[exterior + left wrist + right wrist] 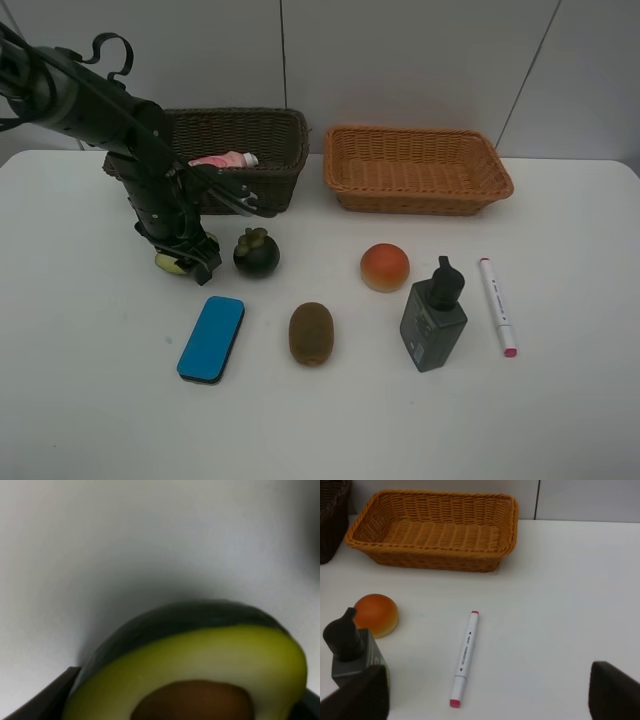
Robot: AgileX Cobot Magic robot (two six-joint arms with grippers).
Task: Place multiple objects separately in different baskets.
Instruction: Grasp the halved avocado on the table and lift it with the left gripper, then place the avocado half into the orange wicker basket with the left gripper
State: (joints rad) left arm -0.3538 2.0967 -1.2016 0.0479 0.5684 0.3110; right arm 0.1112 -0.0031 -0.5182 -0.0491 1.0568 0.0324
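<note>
My left gripper (pixel 190 258) is down on the white table (pixel 100 420) around the green, dark-skinned avocado half (pixel 200 655), just beside the dark round mangosteen (pixel 256 253); whether my jaws pinch it I cannot tell; it looks light, rigid and slippery-skinned, so I would grip across its widest flanks.

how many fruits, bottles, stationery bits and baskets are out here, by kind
fruit: 4 (avocado half, mangosteen, kiwi, peach)
bottles: 2 (pink bottle, pump bottle)
stationery: 2 (blue eraser, marker)
baskets: 2 (dark brown basket, tan basket)
total: 10
</note>
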